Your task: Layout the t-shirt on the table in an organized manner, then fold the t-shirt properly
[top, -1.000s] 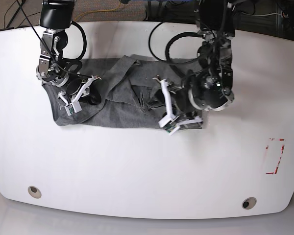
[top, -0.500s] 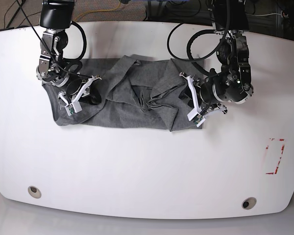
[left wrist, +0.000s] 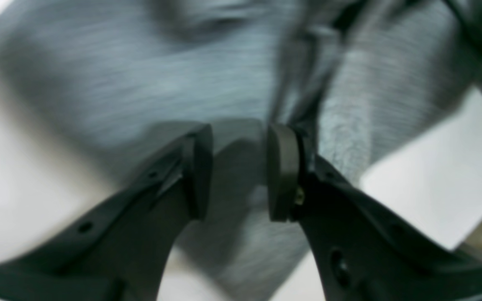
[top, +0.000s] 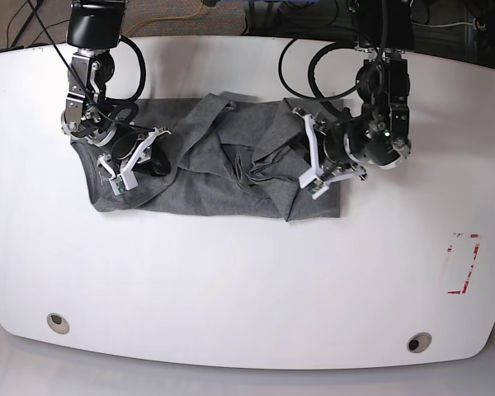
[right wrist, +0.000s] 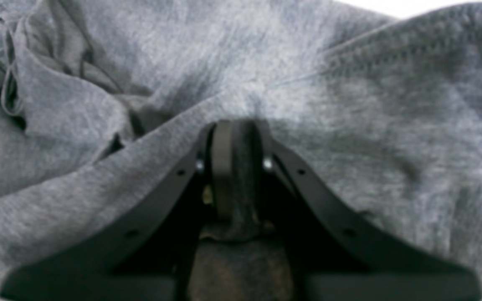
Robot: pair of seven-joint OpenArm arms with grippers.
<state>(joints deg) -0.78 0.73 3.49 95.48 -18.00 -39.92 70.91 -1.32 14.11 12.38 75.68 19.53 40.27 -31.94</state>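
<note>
Two grippers work on one garment. The right gripper has its jaws nearly shut above the t-shirt, no cloth between the pads. The left gripper stands partly open, a gap between its pads with cloth behind it; whether it grips any fabric I cannot tell. In the base view the t-shirt lies crumpled across the upper middle of the table, creased at its centre, with the right gripper over its left end and the left gripper over its right end.
</note>
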